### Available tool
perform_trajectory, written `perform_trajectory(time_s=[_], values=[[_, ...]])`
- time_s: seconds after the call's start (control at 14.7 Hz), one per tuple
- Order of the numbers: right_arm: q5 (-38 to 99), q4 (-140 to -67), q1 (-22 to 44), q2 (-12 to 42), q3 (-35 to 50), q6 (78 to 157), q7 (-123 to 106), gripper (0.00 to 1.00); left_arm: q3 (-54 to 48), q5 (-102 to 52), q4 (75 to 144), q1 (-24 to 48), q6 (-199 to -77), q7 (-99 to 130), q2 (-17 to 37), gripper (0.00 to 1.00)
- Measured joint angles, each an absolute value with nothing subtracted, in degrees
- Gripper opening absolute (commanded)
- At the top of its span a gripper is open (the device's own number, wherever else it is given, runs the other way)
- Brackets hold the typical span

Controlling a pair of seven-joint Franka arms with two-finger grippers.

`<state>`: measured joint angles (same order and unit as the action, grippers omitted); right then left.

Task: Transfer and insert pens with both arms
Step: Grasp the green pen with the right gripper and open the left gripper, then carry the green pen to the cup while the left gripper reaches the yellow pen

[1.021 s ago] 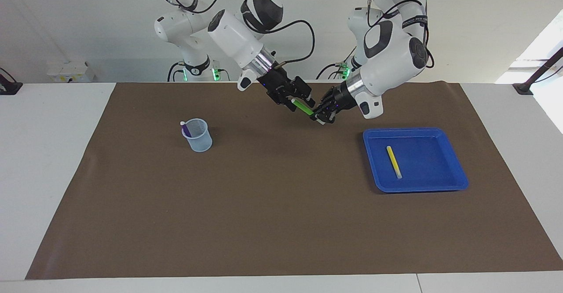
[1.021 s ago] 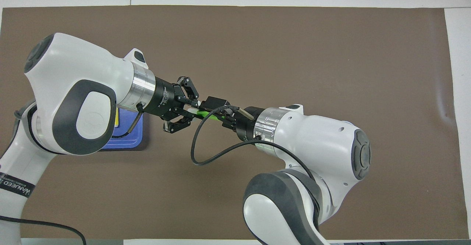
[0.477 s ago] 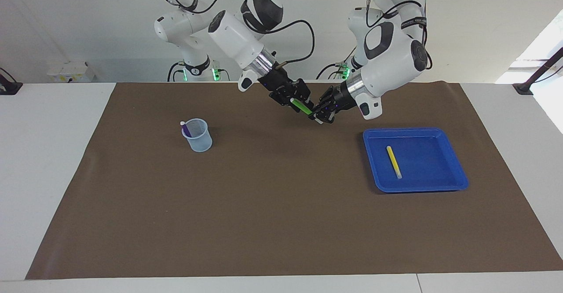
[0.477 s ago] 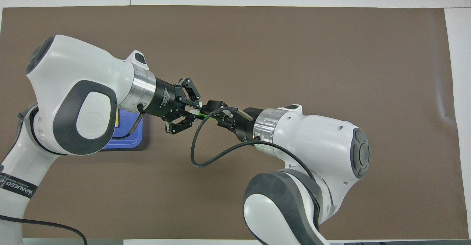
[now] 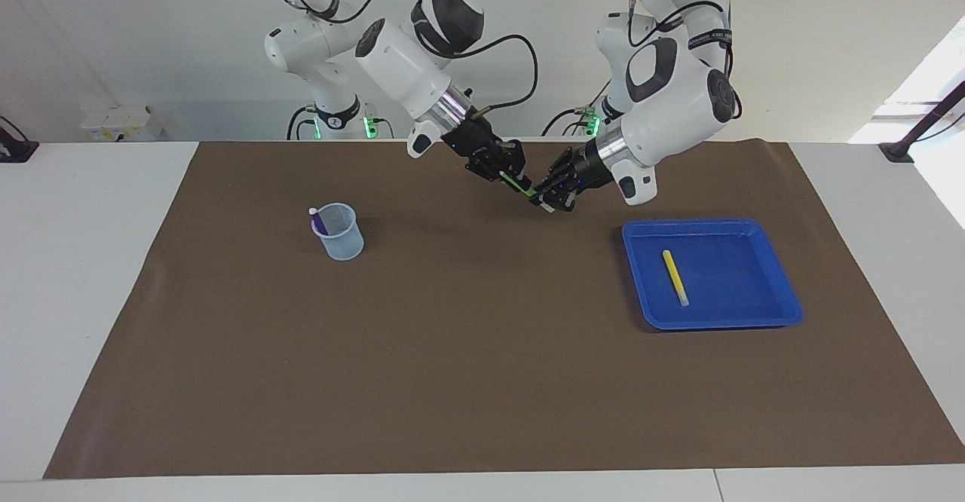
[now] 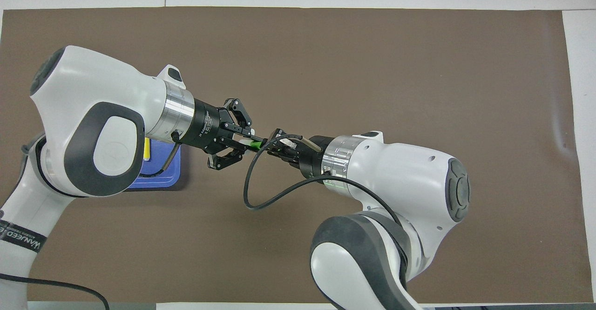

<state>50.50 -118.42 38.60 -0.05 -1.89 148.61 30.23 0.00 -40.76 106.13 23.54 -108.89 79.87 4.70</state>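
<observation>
Above the brown mat, at the robots' end of its middle, a green pen (image 5: 519,183) (image 6: 255,144) hangs in the air between the two grippers. My left gripper (image 5: 544,197) (image 6: 243,138) is shut on one end of it. My right gripper (image 5: 511,173) (image 6: 274,142) is shut on the other end. A yellow pen (image 5: 675,277) (image 6: 146,151) lies in the blue tray (image 5: 776,291) (image 6: 163,179) toward the left arm's end. A purple pen (image 5: 320,221) stands in the pale-blue cup (image 5: 341,241) toward the right arm's end; the overhead view hides the cup under the right arm.
The brown mat (image 5: 482,381) covers most of the white table. In the overhead view the left arm covers most of the blue tray.
My right gripper's fingers have closed around the green pen that the left gripper holds. Both arms have barely shifted.
</observation>
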Motion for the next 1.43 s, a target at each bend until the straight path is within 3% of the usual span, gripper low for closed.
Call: perform_trajectory(time_s=[0.07, 0.41, 0.68, 0.89, 1.09, 1.43], values=[[50.5, -118.4, 38.6, -0.05, -1.9, 148.61, 30.23, 0.0, 0.0, -40.78, 106.14, 23.54, -108.92, 79.84, 4.7, 1.0], [43.9, -117.39, 35.8, -0.11, -2.25, 140.55, 29.4, 0.0, 0.19, -40.71, 106.13, 23.51, -109.59, 78.22, 4.59, 1.0], [25.13, -109.76, 26.52, -0.41, -2.48, 120.0, 23.67, 0.0, 0.88, -34.57, 106.14, 21.65, -109.58, 69.19, 4.59, 1.0], [10.14, -107.05, 21.67, -0.53, -2.79, 109.07, 12.53, 0.0, 1.06, -28.16, 106.23, 18.34, -109.53, 58.98, 4.6, 1.0], [1.76, -107.78, 19.5, -0.55, -2.82, 105.94, 5.26, 0.0, 1.25, -22.74, 106.89, 13.09, -109.49, 44.43, 4.6, 1.0], [0.68, -112.08, 10.02, -1.13, -2.95, 105.83, -7.2, 0.0, 1.47, -12.77, 108.79, 5.72, -110.85, 16.48, 5.68, 1.0]])
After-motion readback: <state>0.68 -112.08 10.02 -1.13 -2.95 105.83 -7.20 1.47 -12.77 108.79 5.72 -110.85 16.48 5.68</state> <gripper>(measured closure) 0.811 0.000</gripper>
